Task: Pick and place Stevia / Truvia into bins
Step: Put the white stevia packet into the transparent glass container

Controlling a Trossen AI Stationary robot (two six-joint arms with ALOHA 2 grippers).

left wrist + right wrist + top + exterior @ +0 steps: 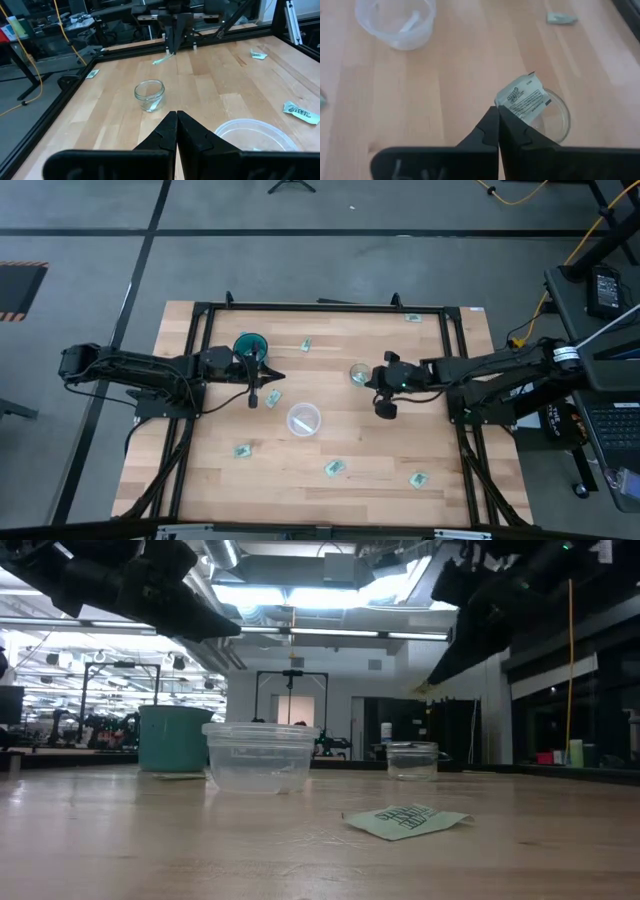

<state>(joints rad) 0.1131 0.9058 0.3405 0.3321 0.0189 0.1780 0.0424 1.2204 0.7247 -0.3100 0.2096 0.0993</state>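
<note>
My right gripper (pixel 498 111) is shut on a pale green and white Stevia packet (pixel 522 97), held over the small clear glass cup (pixel 555 117) near the table's middle (pixel 358 373). That cup has a packet inside it (pixel 154 103). My left gripper (pixel 176 117) hangs shut and holds nothing, between the teal cup (pixel 250 345) and the wide whitish cup (pixel 303 420), which holds a packet (pixel 411 22). Loose packets lie flat on the table (pixel 306 345) (pixel 334 468) (pixel 242 450). My right gripper pinches one end of the packet (pixel 509 104) between its two fingertips. The fingers slant down from the table's right side. The rest of the packet sticks out beyond the fingertips, lifted clear above the glass cup's rim.
More packets lie near the front right (pixel 418 478) and by the far right frame (pixel 413 318). A black metal frame (pixel 320 307) borders the wooden table. In the low view a packet (pixel 405 820) lies in front of the cups.
</note>
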